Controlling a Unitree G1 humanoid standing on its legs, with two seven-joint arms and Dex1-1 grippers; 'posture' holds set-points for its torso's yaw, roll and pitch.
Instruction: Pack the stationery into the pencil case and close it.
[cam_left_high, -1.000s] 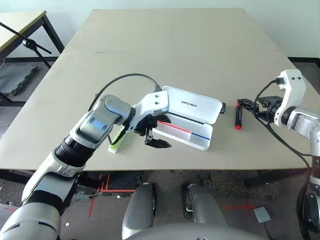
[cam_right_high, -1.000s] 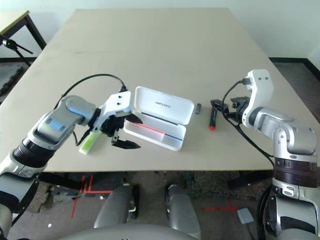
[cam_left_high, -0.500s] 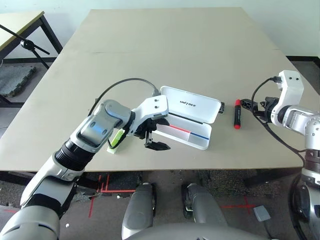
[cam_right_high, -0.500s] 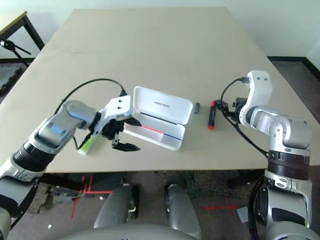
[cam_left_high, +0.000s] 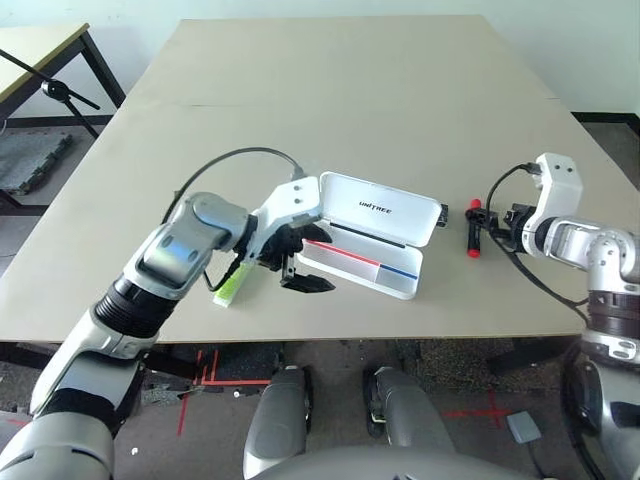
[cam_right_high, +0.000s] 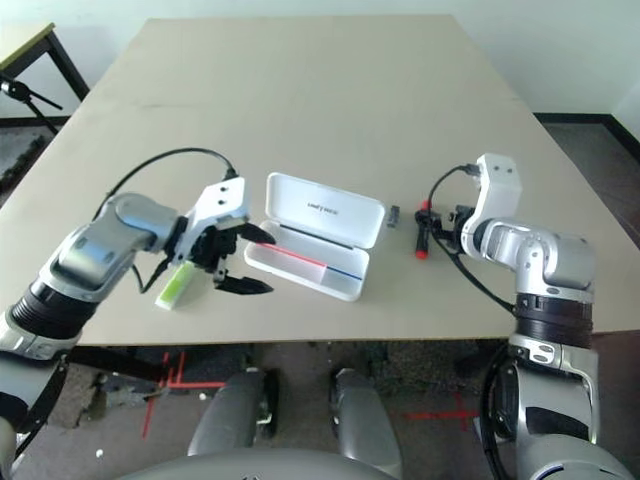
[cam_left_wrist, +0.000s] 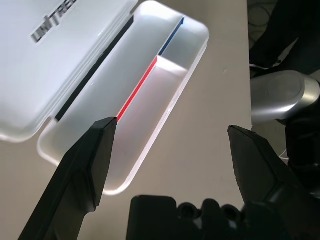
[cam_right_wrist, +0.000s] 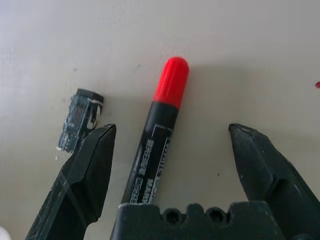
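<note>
Beige counter (cam_left_high: 330, 120) | case (cam_left_high: 370, 235) open mid-counter, highlighter (cam_left_high: 230, 283) left of it | right gripper (cam_right_wrist: 172, 150) wide, straddling marker (cam_right_wrist: 157, 137) | left gripper (cam_left_wrist: 172, 145) wide, empty | tip: centre on barrel, avoid clip (cam_right_wrist: 79, 119)

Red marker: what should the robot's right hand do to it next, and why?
Probably close on it. The right hand is open with a finger on each side of the red marker, which lies flat on the table beside the small dark piece. The pencil case is open, with no stationery in it yet, so gripping the marker seems the sensible next step.
</note>
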